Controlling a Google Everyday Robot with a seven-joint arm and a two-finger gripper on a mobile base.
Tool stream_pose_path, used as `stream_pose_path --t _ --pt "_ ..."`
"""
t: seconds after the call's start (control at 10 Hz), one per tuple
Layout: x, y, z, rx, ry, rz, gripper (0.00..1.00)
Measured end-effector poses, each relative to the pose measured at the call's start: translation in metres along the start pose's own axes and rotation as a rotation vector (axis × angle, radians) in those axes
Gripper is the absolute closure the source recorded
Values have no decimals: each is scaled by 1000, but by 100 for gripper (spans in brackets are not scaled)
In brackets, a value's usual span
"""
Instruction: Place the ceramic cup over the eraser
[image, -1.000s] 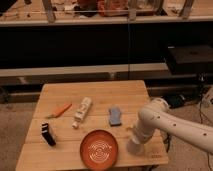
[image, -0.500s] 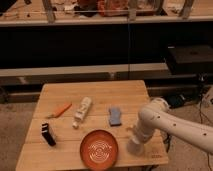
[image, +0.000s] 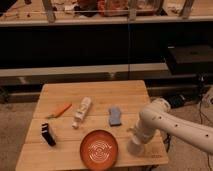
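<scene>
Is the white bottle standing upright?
No, the white bottle lies on its side; the gripper is low, right of the red plate.

My one arm (image: 180, 129) is white and thick, and it sticks in from the right side, low down. It goes up to a round bend, and from there it turns and points down and a little to the left. My gripper (image: 135, 146) is at the end of it, pointing down, very low over the front right part of the table (image: 100, 92), near the front edge.
</scene>
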Motion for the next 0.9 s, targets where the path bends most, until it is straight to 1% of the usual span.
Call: stream_pose_path --t 0.5,0.6,0.8,0.9 --pt "-7 -1 -2 1 0 -19 20" --pt "-8 -1 -2 -1 3 -27 21" --pt "-12 0 0 -10 25 -42 37" --pt "-14 -2 0 -14 37 -47 49"
